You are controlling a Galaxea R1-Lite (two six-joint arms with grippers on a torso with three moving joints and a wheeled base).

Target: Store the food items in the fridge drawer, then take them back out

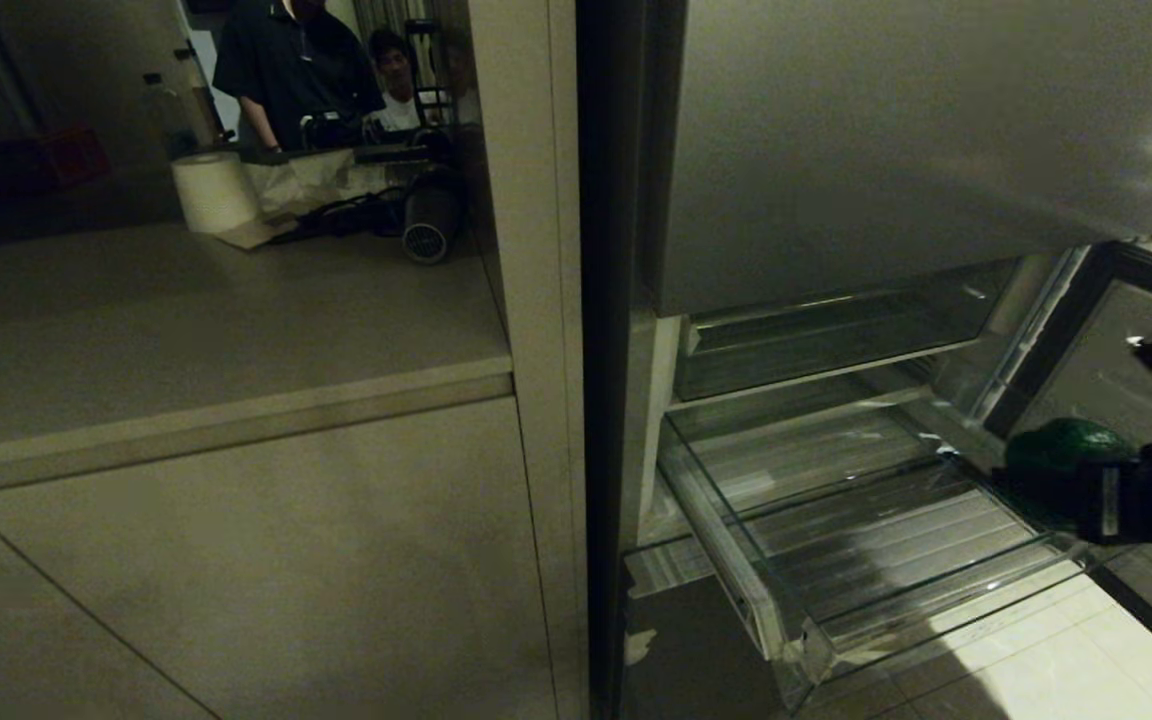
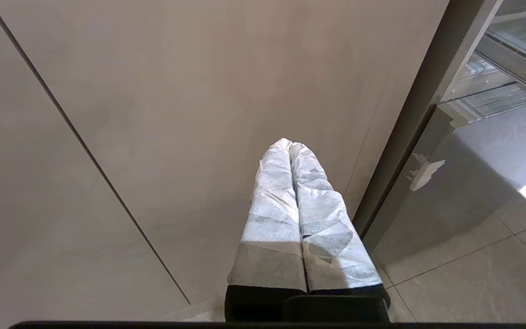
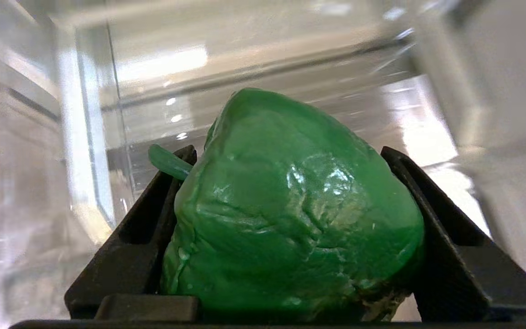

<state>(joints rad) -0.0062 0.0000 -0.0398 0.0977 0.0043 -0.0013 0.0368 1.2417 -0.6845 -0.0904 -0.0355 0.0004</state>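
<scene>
A glossy green bell pepper (image 1: 1061, 445) (image 3: 290, 205), one of the food items, sits between the black fingers of my right gripper (image 1: 1046, 490) (image 3: 288, 152), which is shut on it. It hangs at the right side of the fridge drawer (image 1: 936, 615), just above its right wall. The drawer is a clear ribbed bin, pulled out, with nothing lying in it; its clear walls (image 3: 89, 137) fill the right wrist view. My left gripper (image 2: 289, 144), with white-wrapped fingers pressed together, is parked low in front of a beige cabinet panel and holds nothing.
Above the drawer are a clear compartment (image 1: 836, 340) and the grey steel door (image 1: 886, 130). To the left stands a counter (image 1: 186, 330) with a paper roll (image 1: 214, 190); two people (image 1: 296, 60) are behind it. Tiled floor (image 1: 1066, 670) lies below the drawer.
</scene>
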